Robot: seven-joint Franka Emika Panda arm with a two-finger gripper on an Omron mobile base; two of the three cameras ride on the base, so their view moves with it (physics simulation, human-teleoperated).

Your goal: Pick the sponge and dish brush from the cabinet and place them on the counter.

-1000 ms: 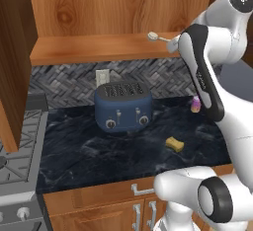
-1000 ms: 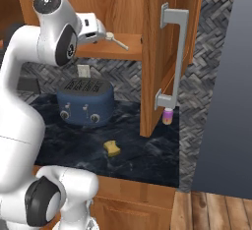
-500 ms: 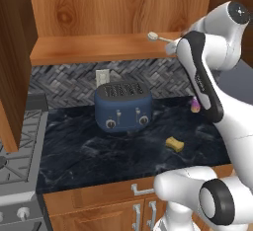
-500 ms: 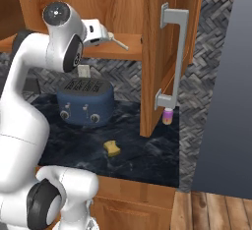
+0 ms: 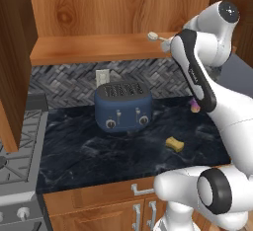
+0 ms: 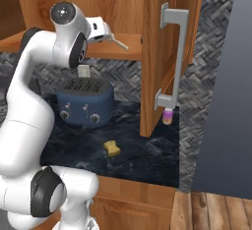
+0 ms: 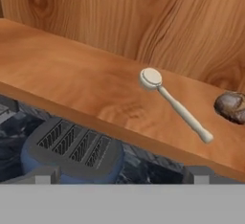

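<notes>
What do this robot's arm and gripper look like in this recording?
The arm is made of glossy white rounded segments with dark grey joints and a black stripe along one link. The gripper is white with small dark finger tips. No cables show, but there is small lettering on the stripe.

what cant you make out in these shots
- Dish brush handle, left base view: the arm covers it, leaving the head.
- Brown lump, hand view: cut off by the right edge; too blurred to identify.
- Small purple jar, right base view: the open cabinet door hides its top.
- Claw fingers, hand view: bottom edge hides all but the tips.
</notes>
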